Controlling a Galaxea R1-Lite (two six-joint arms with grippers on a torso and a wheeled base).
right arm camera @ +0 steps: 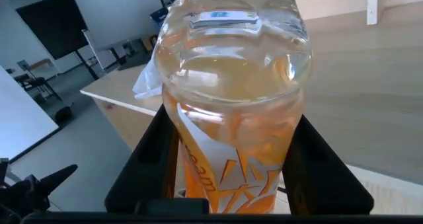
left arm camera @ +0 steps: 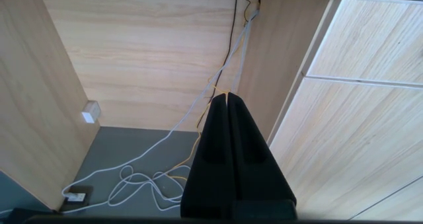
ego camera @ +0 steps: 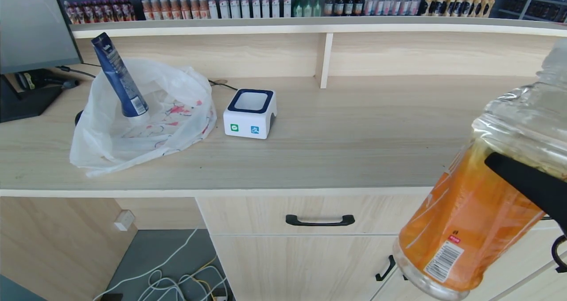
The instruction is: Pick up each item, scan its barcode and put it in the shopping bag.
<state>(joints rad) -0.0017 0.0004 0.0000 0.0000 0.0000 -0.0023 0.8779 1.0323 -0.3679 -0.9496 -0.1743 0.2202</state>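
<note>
Low on the right of the frame, the right gripper (right arm camera: 238,171) is clamped around a clear bottle (ego camera: 469,216) with an orange label, held tilted in front of the counter (ego camera: 354,137), barcode facing out near its base. At the left, a white plastic shopping bag (ego camera: 186,92) lies slumped on the counter with a blue tube (ego camera: 119,77) standing in it. Just right of the bag sits a small white scanner (ego camera: 250,113). The left gripper (left arm camera: 227,102) has its fingers pressed together, hanging beside the cupboard fronts above loose cables (left arm camera: 142,178) on the floor.
</note>
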